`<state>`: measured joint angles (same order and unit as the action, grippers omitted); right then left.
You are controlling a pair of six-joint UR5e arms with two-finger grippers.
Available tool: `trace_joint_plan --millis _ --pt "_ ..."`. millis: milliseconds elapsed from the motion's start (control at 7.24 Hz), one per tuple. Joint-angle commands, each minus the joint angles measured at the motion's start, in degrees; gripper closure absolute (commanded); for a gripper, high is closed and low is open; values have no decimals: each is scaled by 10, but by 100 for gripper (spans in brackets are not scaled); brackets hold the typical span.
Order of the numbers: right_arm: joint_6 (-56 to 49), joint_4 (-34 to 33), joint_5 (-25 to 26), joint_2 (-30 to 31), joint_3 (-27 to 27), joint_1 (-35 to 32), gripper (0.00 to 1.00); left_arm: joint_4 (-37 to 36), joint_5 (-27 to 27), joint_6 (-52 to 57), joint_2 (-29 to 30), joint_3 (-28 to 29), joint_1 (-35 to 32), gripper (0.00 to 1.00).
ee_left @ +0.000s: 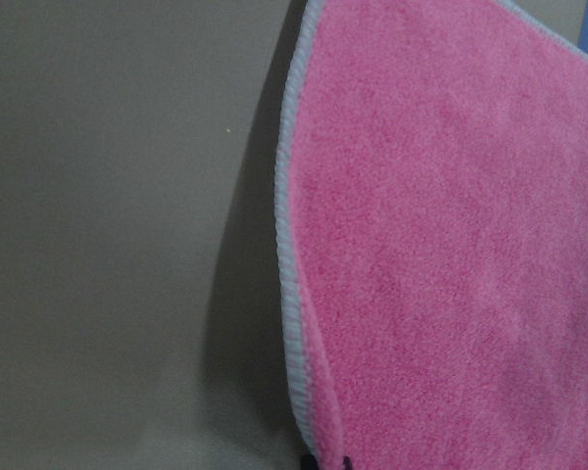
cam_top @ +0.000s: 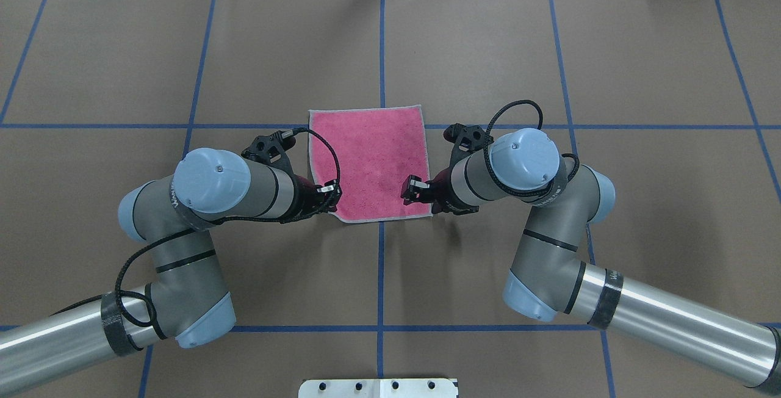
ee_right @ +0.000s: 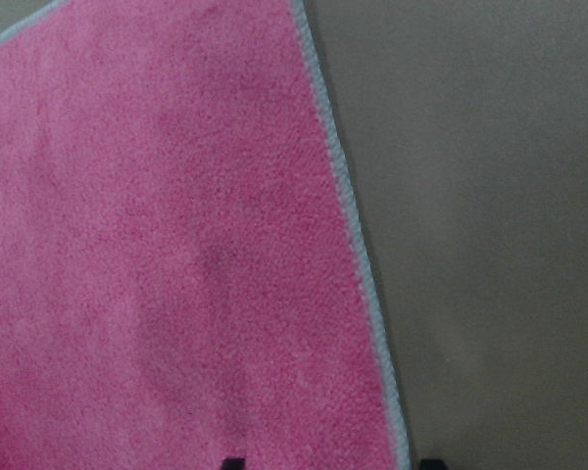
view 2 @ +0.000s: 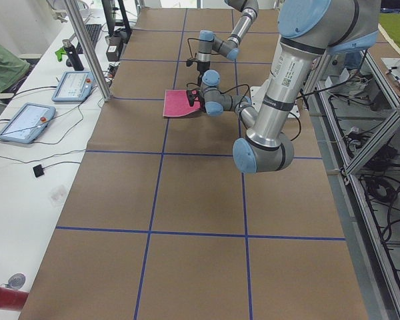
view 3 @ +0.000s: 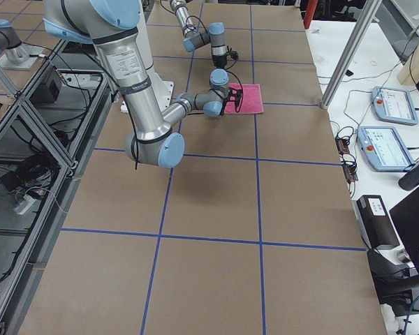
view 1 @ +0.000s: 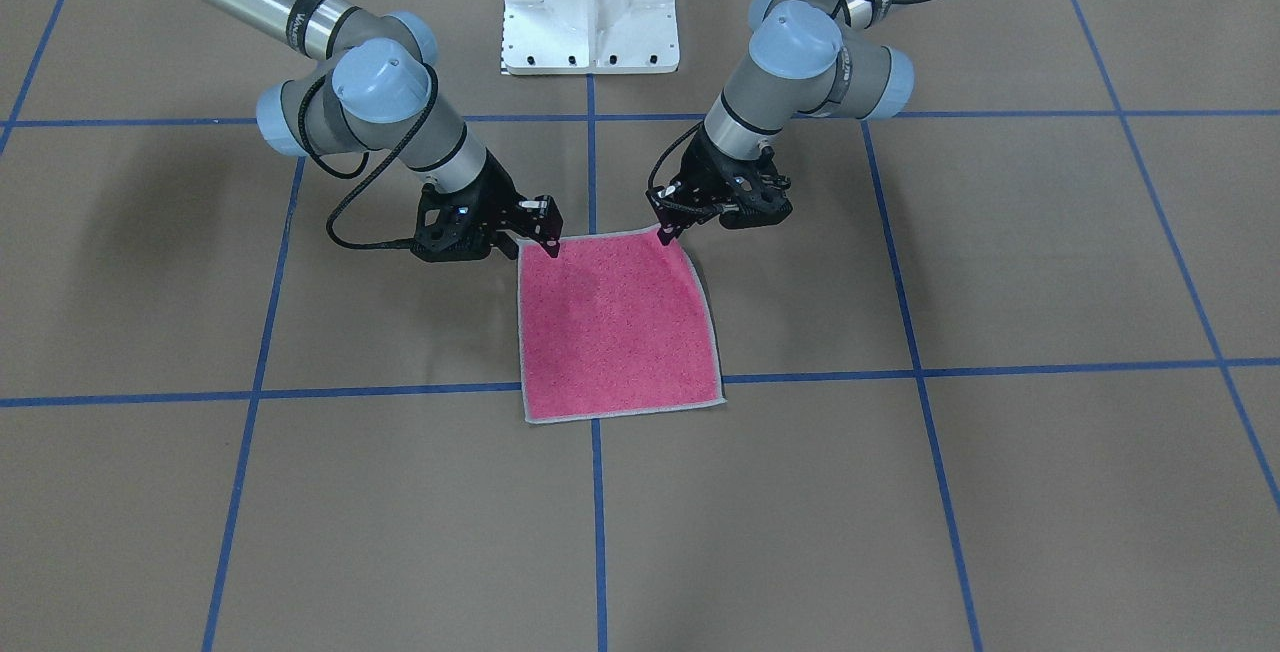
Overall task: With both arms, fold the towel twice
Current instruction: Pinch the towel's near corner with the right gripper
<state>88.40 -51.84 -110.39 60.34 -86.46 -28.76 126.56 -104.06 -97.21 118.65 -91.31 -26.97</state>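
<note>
The towel lies pink face up on the brown table, with a light grey border. My left gripper is shut on the towel's near corner and holds it slightly off the table. The left wrist view shows the towel raised, casting a shadow beside its edge. My right gripper is down at the other near corner. In the right wrist view its fingertips stand apart, and the towel edge runs between them. That side of the towel lies flat.
The white pedestal base stands at the table's robot side. Blue tape lines cross the brown table cover. Touch panels and cables lie on a white bench beyond the far edge.
</note>
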Motion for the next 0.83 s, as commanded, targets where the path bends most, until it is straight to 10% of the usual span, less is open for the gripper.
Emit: trace_joint_plan --millis 0,276,691 --pt "0 0 0 0 0 0 66 0 0 -1 0 -1 0 100" --pt "1 1 0 0 -1 -1 100 0 0 -1 0 -1 1 100" --pt "1 2 -4 0 -3 -2 100 0 0 -2 0 -1 0 100"
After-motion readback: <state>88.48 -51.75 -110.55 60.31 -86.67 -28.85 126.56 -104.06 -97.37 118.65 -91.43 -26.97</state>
